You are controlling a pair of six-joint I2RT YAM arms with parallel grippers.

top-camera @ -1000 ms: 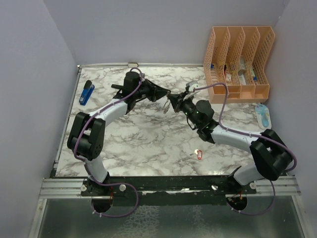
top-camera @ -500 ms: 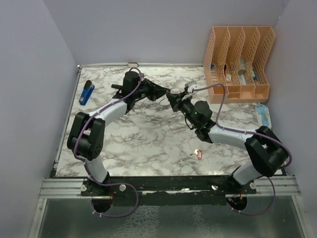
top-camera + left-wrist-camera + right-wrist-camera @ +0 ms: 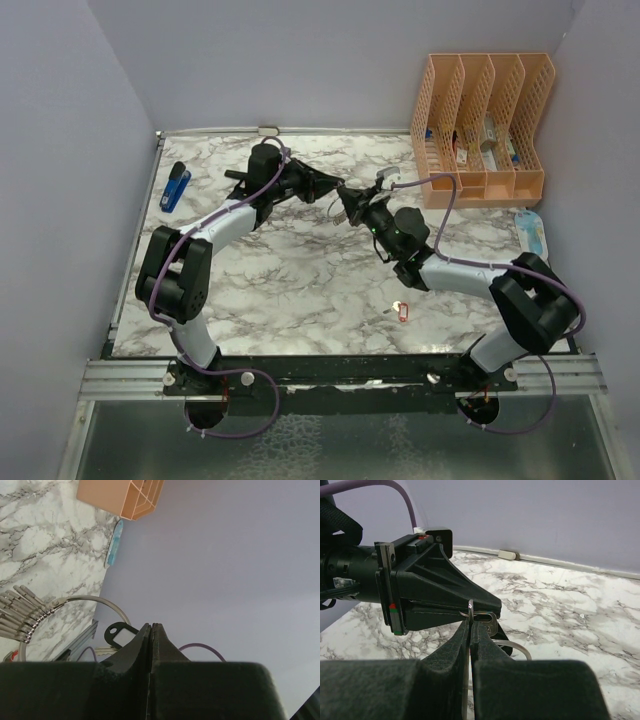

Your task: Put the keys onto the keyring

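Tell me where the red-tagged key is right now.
In the top view the red-tagged key lies alone on the marble table, right of centre near the front edge, just on the near side of the right arm.

Table layout, top view
Desk organiser [image 3: 480, 130] at the table's [image 3: 300, 290] far right corner; stapler [image 3: 176, 186] by the far left edge; tagged key [image 3: 401, 311] lying near the front, right of centre; keyring [image 3: 90, 598] above the far centre, where left gripper [image 3: 338, 190] and right gripper [image 3: 345, 203] meet.
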